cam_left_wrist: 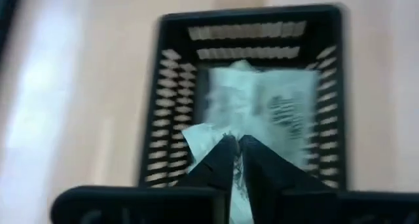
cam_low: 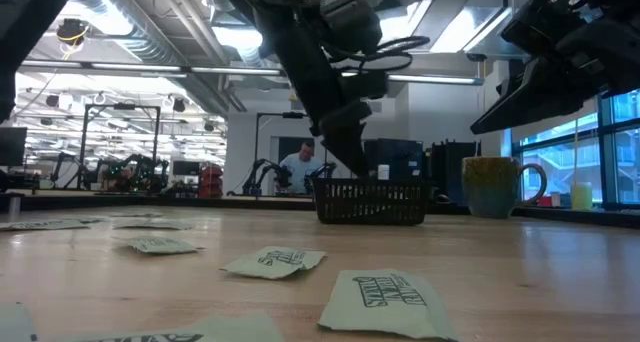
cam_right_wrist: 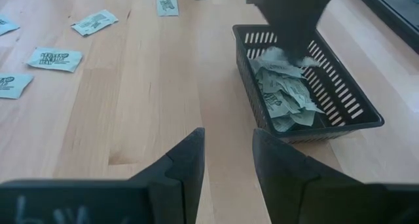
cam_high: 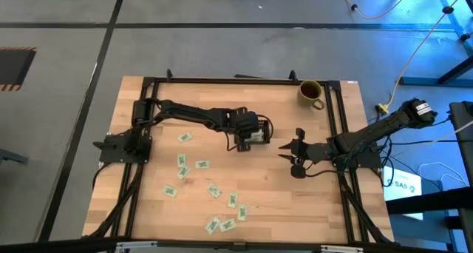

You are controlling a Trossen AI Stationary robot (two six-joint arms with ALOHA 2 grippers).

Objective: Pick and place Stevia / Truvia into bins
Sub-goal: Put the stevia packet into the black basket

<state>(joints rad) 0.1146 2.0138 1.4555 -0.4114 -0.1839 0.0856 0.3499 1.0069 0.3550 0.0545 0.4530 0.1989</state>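
Left pincer, over the basket, pinches a packet: I'd spread wide, then lift straight up.

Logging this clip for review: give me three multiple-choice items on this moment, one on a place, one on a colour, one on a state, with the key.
1. Where is the left gripper?
A. over the black tray
B. beside the mug
C. off the table

2. What colour is the mug?
A. red
B. olive-yellow
C. white

3. What does the tray hold?
A. nothing
B. a spoon
C. a pile of packets

Key: 1 A, the right wrist view shows it reaching down into the tray. 2 B, seen at the table's far edge in the high view. 3 C, pale green packets lie heaped inside, while the right gripper waits open nearby.
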